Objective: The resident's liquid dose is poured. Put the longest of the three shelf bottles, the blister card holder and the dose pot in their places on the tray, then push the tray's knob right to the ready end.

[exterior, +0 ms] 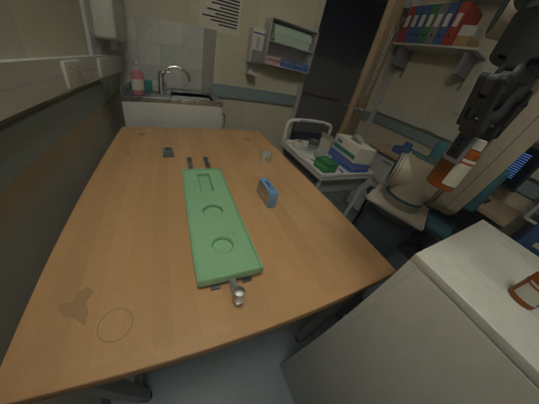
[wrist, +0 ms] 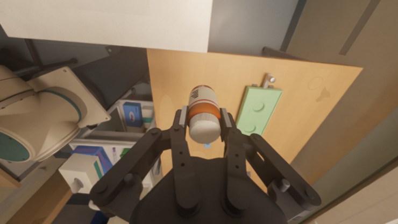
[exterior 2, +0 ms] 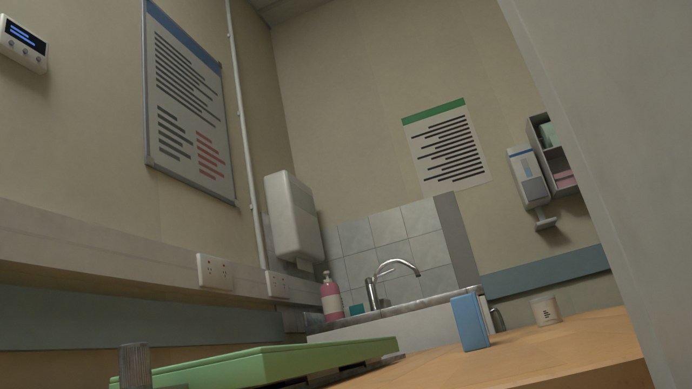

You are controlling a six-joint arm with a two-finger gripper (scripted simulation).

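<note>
The blue blister card holder [exterior: 267, 191] stands on the table just right of the green tray [exterior: 219, 226], apart from it. The tray has a rectangular slot and two round recesses, all empty, and its metal knob [exterior: 237, 295] sticks out at the near end. The small dose pot [exterior: 265, 156] stands farther back on the table. My gripper [wrist: 203, 116] is high off the table's right side, its two fingers clamped on the neck of an orange bottle [wrist: 202, 109] with a white cap and label, which hangs tilted in the side camera [exterior: 457, 166].
A white cabinet [exterior: 435, 313] fills the near right, with another orange bottle [exterior: 526, 291] standing on its top at the frame edge. A trolley with boxes [exterior: 335, 161] stands beyond the table's right edge. A small grey block [exterior: 168, 152] sits near the table's far end.
</note>
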